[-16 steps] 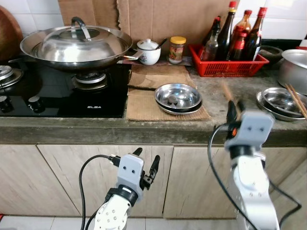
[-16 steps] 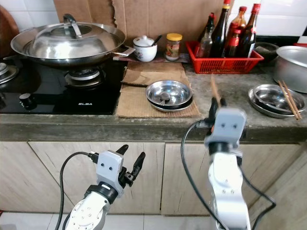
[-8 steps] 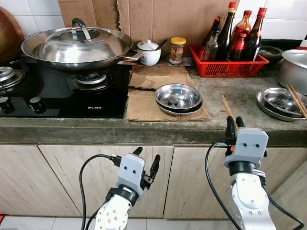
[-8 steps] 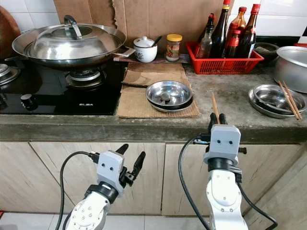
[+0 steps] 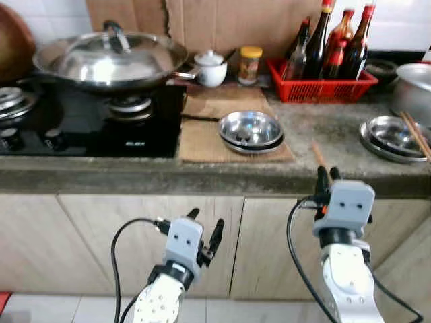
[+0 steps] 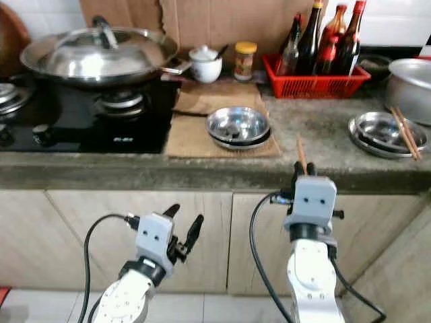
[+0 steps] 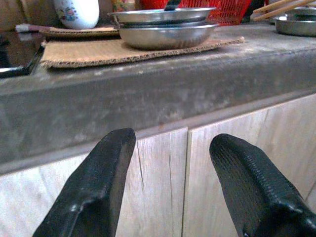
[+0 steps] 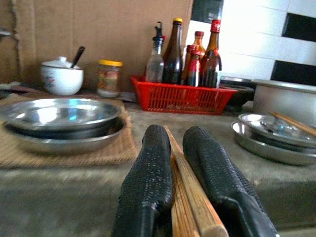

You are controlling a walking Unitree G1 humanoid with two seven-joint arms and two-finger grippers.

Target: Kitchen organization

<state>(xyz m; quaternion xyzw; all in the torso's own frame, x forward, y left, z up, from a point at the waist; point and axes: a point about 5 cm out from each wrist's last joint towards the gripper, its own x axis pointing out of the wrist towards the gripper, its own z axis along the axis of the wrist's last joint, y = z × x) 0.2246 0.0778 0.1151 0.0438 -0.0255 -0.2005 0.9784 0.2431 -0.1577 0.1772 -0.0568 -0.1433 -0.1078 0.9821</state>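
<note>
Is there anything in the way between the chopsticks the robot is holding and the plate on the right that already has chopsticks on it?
Nothing visible blocks the way. The right end effector grips the chopsticks at the counter's front edge, and only bare counter lies between them and the plate on the right. The stacked bowls sit off to the left.

The left gripper (image 7: 170,185) points at pale wooden cabinet doors (image 7: 222,163) just under the grey stone edge of the desk (image 7: 163,94), its jaws spread wide with nothing between them. On the desk above, stacked steel bowls (image 7: 165,27) sit on a flat piece of brown cardboard. Behind them stand a white floral pot (image 7: 76,12) and a red basket (image 7: 232,12). Farther along lies a steel plate (image 7: 296,24) with wooden chopsticks (image 7: 279,6) across it.
</note>
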